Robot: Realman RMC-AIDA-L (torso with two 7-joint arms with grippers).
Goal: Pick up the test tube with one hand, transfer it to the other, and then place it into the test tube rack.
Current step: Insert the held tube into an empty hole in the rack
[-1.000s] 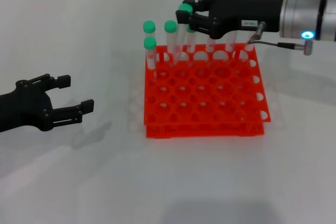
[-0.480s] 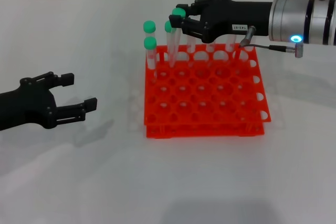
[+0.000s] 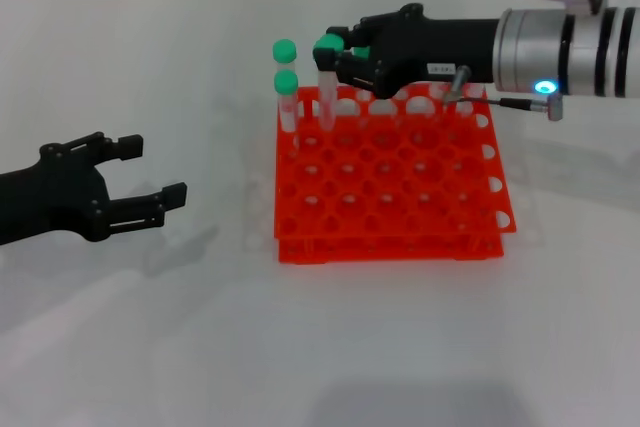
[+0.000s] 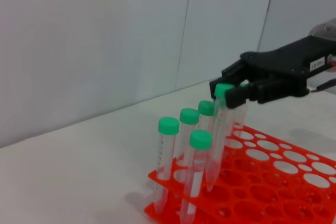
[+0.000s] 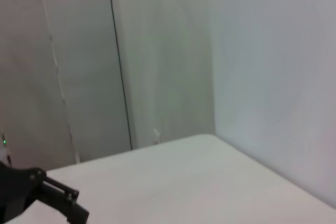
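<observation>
My right gripper [image 3: 338, 50], black with a white label and a blue light, is shut on the green cap of a clear test tube [image 3: 327, 97]. It holds the tube upright over the back left part of the orange-red test tube rack [image 3: 400, 202]. The tube's lower end reaches the top tier by a hole. In the left wrist view the same gripper [image 4: 233, 90] holds the tube [image 4: 216, 145] beside several other capped tubes [image 4: 168, 145]. My left gripper [image 3: 150, 172] is open and empty, low over the table, far left of the rack.
Two green-capped tubes [image 3: 286, 97] stand in the rack's back left corner; others are hidden behind the right gripper. A thin cable [image 3: 510, 102] hangs under the right arm. The right wrist view shows a wall, bare tabletop and the left gripper [image 5: 37, 195].
My right gripper has moved left and slightly lower with the tube, from the rack's back middle towards its back left. The left gripper has barely shifted.
</observation>
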